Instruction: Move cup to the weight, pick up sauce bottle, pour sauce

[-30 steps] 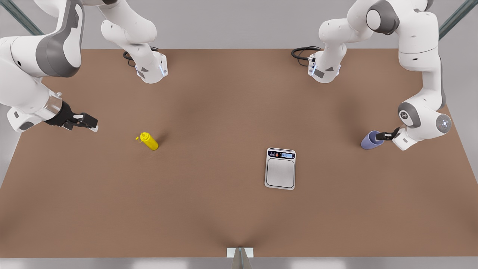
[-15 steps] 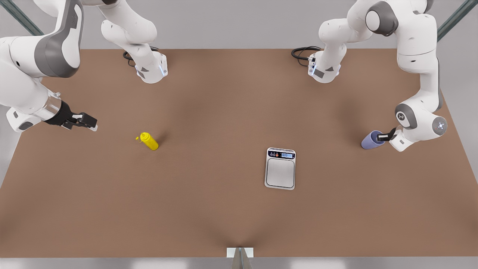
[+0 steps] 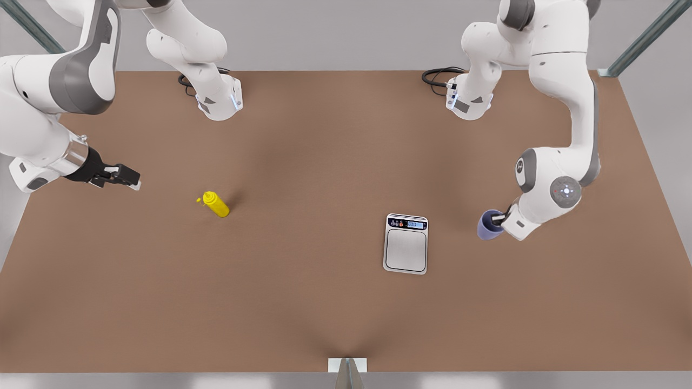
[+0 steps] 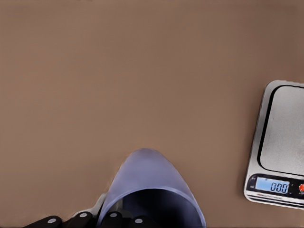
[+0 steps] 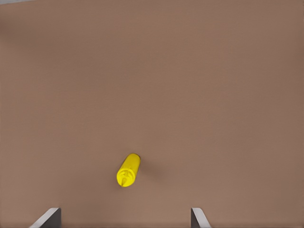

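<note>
The lavender cup hangs tilted just above the table, to the front view's right of the weight, with my left gripper shut on its rim. From the left wrist, the cup is close below the camera and the weight lies a short way off, its plate bare. The yellow sauce bottle stands upright on the front view's left. My right gripper hovers open some way from it, farther to the front view's left. The right wrist view has the bottle ahead of the spread fingertips.
The brown table carries both arm bases at the back, each with a black cable beside it. A small white bracket sits at the middle of the front edge.
My left arm has carried the cup toward the weight, to the front view's left and nearer the front edge. The right gripper has hardly moved.
</note>
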`<state>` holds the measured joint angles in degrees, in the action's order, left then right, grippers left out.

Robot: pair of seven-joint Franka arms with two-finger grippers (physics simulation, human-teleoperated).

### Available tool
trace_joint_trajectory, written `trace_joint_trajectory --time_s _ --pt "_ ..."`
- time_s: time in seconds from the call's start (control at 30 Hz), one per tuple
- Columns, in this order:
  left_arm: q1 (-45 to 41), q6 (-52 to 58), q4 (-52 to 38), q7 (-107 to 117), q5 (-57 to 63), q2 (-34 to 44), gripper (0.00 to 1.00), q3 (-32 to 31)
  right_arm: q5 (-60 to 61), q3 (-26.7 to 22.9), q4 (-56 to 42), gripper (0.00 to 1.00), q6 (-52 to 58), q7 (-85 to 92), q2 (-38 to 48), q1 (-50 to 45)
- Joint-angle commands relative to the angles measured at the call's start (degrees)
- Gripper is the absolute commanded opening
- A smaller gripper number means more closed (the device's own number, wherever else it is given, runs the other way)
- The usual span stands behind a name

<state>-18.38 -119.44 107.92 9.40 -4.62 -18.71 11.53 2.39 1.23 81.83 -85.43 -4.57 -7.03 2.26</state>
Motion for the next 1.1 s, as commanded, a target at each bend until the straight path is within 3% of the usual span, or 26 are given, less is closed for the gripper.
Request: trace_joint_trajectory --time_s 0.0,0.13,0.2,0.53,0.57,0.73,0.77,0.87,0.93,0.97,1.03,1.07 --pt "0.1 0.87 -1.38 1.49 -3.99 -0.79 0.24 -1.06 0.07 -0.09 0.0 1.0 0.0 0.0 -0.18 0.02" --pt "-0.07 1.84 -16.15 21.35 -3.99 -9.93 0.24 -12.05 0.07 -0.26 0.0 1.0 0.0 0.09 -0.27 0.11" --pt "-0.16 1.93 -19.41 29.0 -3.99 -12.84 0.24 -16.01 0.07 -0.26 0.0 1.0 -0.09 0.09 -0.44 0.11" --pt "-0.51 0.7 -18.18 28.39 -3.9 -17.32 0.28 -16.01 -0.02 -0.35 -0.09 1.0 0.0 0.09 -0.53 0.11" --pt "-0.51 0.35 -18.18 28.39 -3.82 -17.5 0.33 -16.01 -0.11 -0.35 -0.09 1.0 0.26 0.35 -0.62 0.2" --pt "-0.51 0.43 -18.36 28.65 -3.82 -17.58 0.91 -16.19 -0.11 -0.88 0.44 1.0 1.58 0.62 -0.35 0.2" --pt "-0.51 0.61 -18.36 29.01 -3.82 -17.32 0.99 -16.19 -0.19 -0.97 0.7 1.0 1.41 0.18 -0.18 0.11" --pt "-0.6 1.4 -18.71 29.09 -3.82 -16.79 0.99 -16.01 -0.46 -1.41 6.76 1.0 -2.19 0.44 2.1 0.29" --pt "-0.6 1.49 -18.88 29.18 -3.82 -16.62 0.99 -16.01 4.46 -8.25 12.47 1.0 -5.01 -0.61 3.07 0.03" --pt "-0.6 1.84 -18.88 29.18 -3.82 -16.0 0.99 -16.19 7.97 -11.68 13.8 1.0 -5.01 -7.54 3.07 -0.06" --pt "-0.6 4.12 -19.94 29.18 -3.46 -15.3 0.99 -16.01 9.56 -13.1 15.29 1.0 -5.01 -29.0 2.81 0.11" --pt "-0.6 6.76 -21.78 29.18 -3.38 -15.3 0.99 -15.84 12.45 -14.76 15.29 1.0 -4.39 -30.23 2.72 0.2"
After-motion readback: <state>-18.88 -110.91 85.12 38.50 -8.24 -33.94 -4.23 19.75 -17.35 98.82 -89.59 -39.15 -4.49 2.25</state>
